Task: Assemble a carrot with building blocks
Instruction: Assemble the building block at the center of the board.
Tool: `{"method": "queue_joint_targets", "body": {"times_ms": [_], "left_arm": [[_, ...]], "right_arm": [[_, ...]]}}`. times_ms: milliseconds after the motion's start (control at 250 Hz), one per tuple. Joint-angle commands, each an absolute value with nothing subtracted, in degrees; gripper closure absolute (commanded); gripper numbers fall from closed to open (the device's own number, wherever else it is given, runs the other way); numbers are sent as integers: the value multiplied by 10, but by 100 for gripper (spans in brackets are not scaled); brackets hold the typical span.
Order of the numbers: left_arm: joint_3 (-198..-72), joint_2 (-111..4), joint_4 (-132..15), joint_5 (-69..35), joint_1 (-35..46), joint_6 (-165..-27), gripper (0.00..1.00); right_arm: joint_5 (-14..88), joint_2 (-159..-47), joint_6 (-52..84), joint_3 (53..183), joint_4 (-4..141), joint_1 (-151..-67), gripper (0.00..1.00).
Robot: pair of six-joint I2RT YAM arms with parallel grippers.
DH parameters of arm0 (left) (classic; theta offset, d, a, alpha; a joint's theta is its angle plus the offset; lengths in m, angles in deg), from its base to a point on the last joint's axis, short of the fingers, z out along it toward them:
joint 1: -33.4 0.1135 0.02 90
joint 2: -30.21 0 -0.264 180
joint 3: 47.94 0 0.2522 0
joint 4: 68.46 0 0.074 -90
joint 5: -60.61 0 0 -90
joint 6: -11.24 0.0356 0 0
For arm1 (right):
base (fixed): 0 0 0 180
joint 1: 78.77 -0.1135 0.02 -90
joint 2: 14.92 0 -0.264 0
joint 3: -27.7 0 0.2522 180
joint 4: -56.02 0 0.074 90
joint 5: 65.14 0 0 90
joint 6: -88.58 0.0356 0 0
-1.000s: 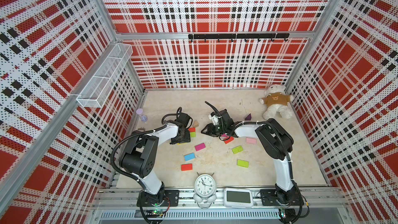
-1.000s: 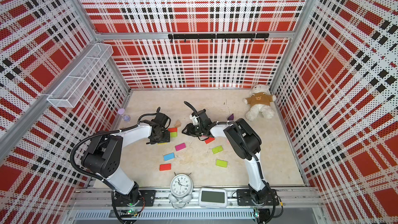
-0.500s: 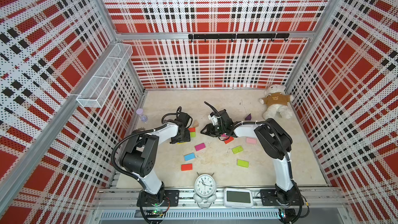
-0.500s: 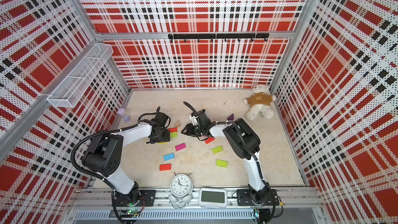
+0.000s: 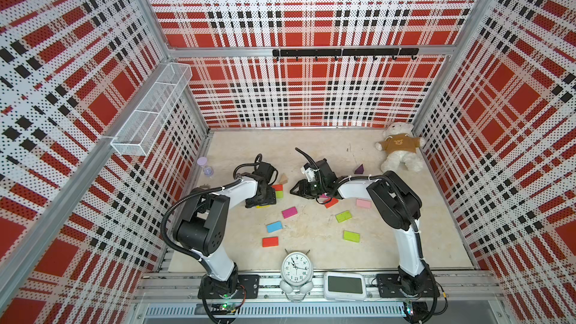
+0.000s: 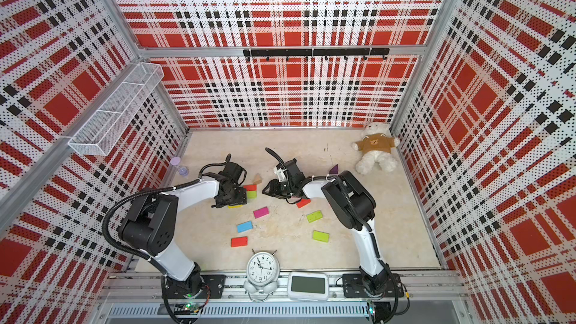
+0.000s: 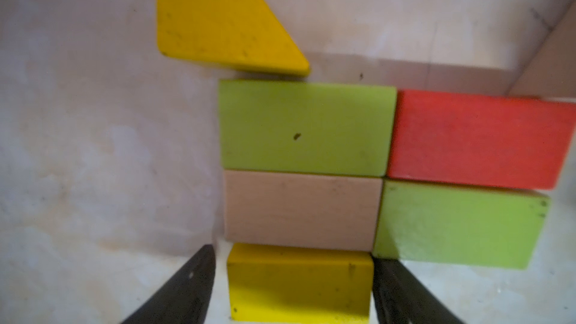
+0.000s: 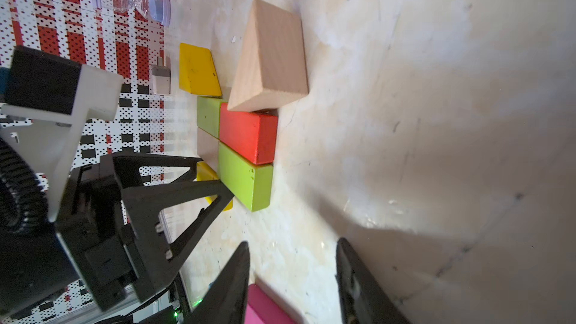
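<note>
Left arm (image 5: 240,189): elbow folded, wrist pitched down over the blocks.
Left gripper (image 7: 294,255): released, straddling the yellow rectangular wooden block (image 7: 299,285), which abuts the tan rectangular wooden block (image 7: 300,210).
Right arm (image 5: 355,188): forearm low, pointing toward the left arm.
Right gripper (image 8: 293,243): jaws apart, clasping nothing; the magenta wooden block (image 8: 268,307) lies beside one finger.

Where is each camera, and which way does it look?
Top views: side by side, high above the arms' bases, looking down at the table; left arm and right arm show whole.
Left wrist: on the left arm, looking down at the yellow block between its fingers.
Right wrist: low on the right arm, looking across the table at the left gripper; own fingers show.
Shared: both wrist views show the red block.
</note>
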State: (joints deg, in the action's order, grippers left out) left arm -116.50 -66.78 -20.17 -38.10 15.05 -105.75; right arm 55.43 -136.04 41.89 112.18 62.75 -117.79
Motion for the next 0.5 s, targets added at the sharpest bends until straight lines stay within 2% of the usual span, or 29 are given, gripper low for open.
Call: {"method": "queue_joint_targets", "body": {"times_ms": [0, 320, 496], "left_arm": [[-1159, -644, -193, -399, 154, -1069, 16], [-1151, -557, -184, -396, 154, -1080, 14], [-1127, -452, -166, -388, 169, -1091, 15]], "right_arm": [[548, -1356, 417, 1129, 619, -1182, 51], [518, -1310, 388, 1114, 663, -1189, 48], [444, -1262, 326, 1112, 771, -1219, 40]]}}
